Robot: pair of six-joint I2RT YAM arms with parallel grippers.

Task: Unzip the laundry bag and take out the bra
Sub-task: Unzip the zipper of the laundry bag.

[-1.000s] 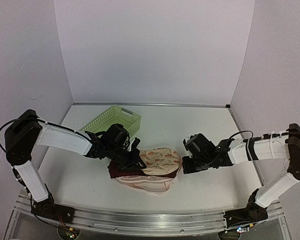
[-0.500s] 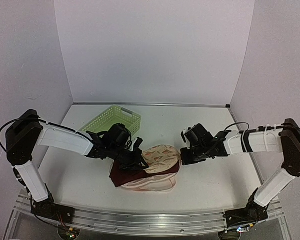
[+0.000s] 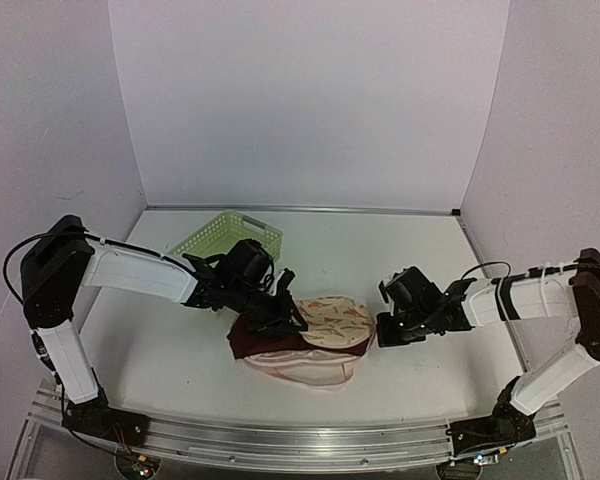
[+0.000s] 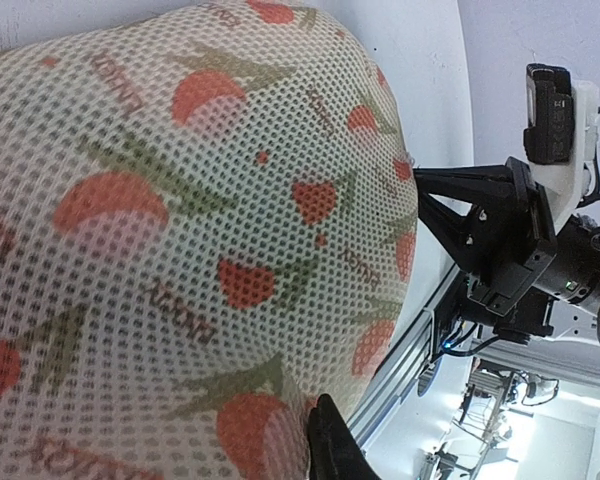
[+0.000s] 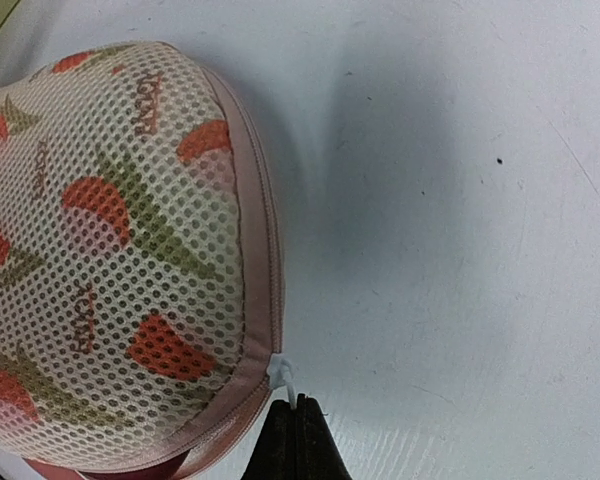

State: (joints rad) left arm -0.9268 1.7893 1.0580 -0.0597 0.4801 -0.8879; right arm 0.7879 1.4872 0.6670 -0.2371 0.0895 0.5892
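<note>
The right gripper [image 5: 295, 432] has its 2 fingers pressed tight together on the white zipper pull [image 5: 286, 375], which runs from the pale pink rim of the laundry bag [image 5: 110, 250] into their tips. Seen from above, this gripper [image 3: 382, 327] touches the right end of the bag, and its arm reaches in from the right side of the table [image 3: 420, 250].

The left gripper [image 3: 285, 313] sits over the left part of the bag's upper flap. Its wrist camera sees the printed mesh [image 4: 180, 200], dark fingertips [image 4: 330, 450] at the bottom edge and the right gripper at the right. These jaws are slightly apart, but whether they hold any fabric cannot be told.

The laundry bag [image 3: 335, 320] lies near the middle of the table, between the 2 grippers. Its patterned upper half is raised off the cream lower half. The bra [image 3: 250, 340] shows as a dark maroon band between the 2 halves on the left side, lying inside the bag just below the left gripper.

A light green basket [image 3: 225, 240] stands at the far left, behind the left arm and apart from the bag.
</note>
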